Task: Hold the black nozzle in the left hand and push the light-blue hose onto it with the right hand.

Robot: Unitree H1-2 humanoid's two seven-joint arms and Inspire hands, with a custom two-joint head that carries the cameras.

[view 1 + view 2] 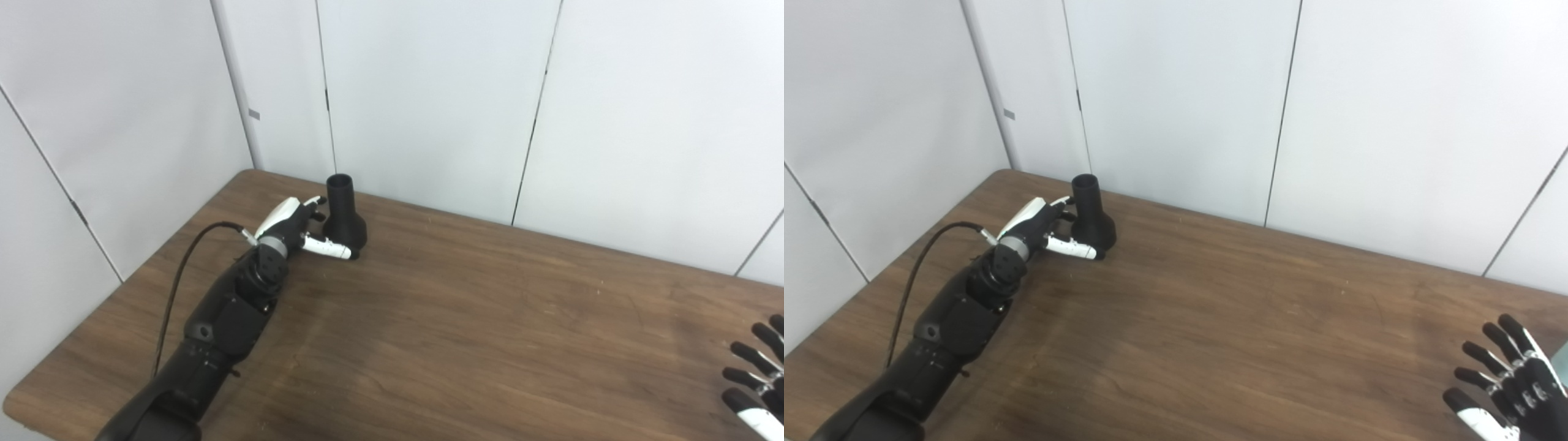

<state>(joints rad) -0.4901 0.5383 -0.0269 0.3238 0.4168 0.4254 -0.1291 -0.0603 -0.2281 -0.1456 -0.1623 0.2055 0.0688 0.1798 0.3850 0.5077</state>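
I note the nozzle (344, 214) upright on the table (465, 318), upper left of frame, my left hand (294, 225) spread just beside its flared base to grasp it, my right hand (1510, 389) splayed empty at lower right, hose just showing at the right edge.

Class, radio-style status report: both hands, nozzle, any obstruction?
Left hand open beside upright black nozzle, not yet gripping. Right hand open, empty. Hose partly in view at the right edge. Nothing in between.

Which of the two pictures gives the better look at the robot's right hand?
The right eye view: the right hand shows its spread fingers and most of its palm above the table. In the left eye view it is cropped at the frame's corner, showing mainly the fingers.
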